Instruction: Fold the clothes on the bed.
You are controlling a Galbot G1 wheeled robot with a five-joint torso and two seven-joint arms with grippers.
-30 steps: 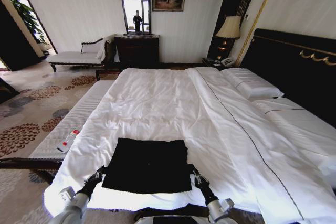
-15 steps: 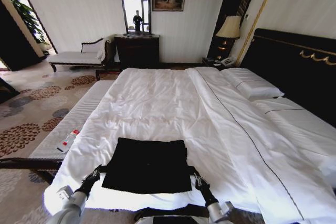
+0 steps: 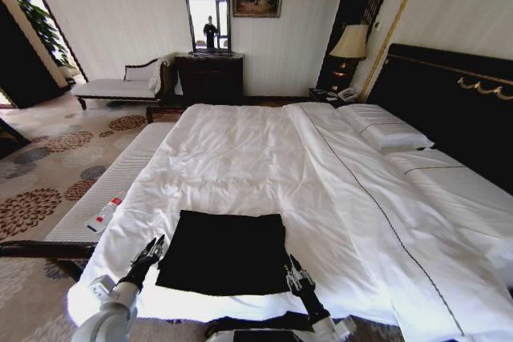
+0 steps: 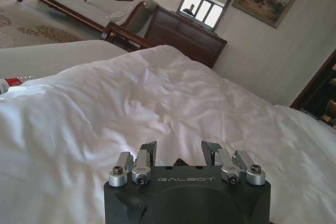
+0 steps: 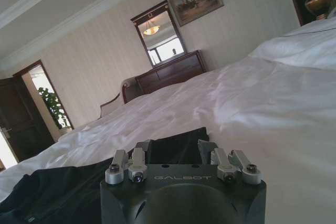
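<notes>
Both claws — apparently open — beside T-shirt (image 3: 224, 251).

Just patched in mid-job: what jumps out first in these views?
A black T-shirt, folded into a neat rectangle, lies dark against the white duvet at the near end of the bed. The left gripper and right gripper flank its two near corners, both open and holding nothing.

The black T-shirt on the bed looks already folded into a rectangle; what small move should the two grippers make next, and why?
Probably lift both grippers clear. The black T-shirt lies as a flat rectangle on the white duvet, and the left gripper and right gripper sit open beside its near corners, holding nothing, so no fabric would be dragged.
</notes>
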